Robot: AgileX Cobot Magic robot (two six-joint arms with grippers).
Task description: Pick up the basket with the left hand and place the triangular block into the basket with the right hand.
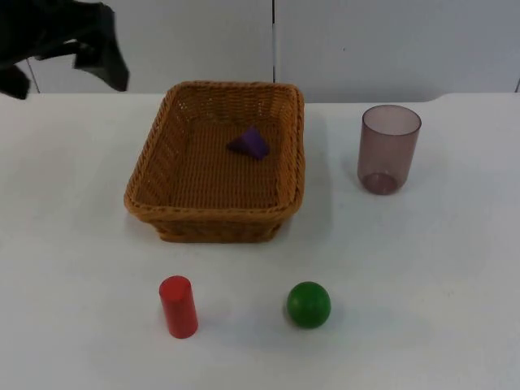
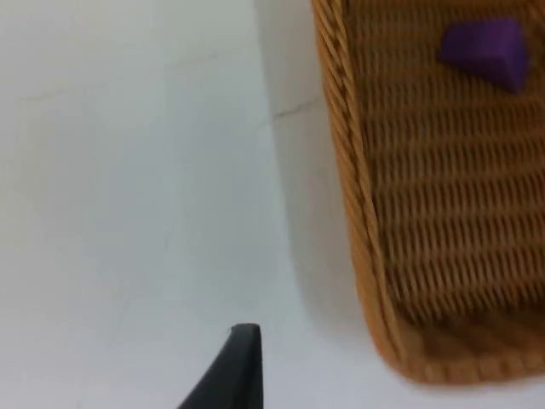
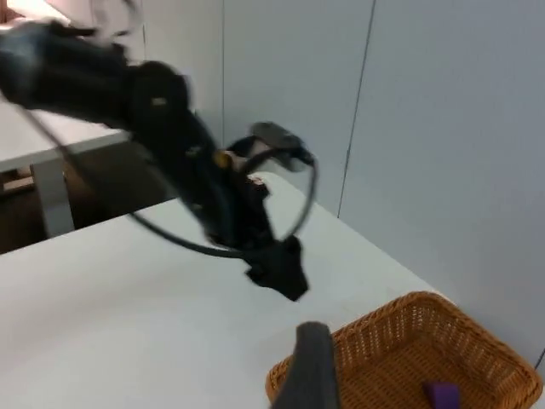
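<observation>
The woven wicker basket (image 1: 175,175) stands on the white table, a little left of the middle. A purple triangular block (image 1: 249,143) lies inside it on the far half of its floor; the left wrist view shows the block (image 2: 487,49) beyond the basket's rim (image 2: 358,187). My left gripper (image 1: 110,69) hangs raised over the table's far left corner, apart from the basket, and it also appears in the right wrist view (image 3: 277,268), above the table beside the basket (image 3: 383,358). My right gripper (image 3: 311,366) is held high, off to the basket's right.
A translucent brownish cup (image 1: 389,149) stands upright to the right of the basket. A red cylinder (image 1: 178,306) and a green ball (image 1: 309,305) sit near the front edge. The grey partition wall (image 1: 366,41) closes the far side.
</observation>
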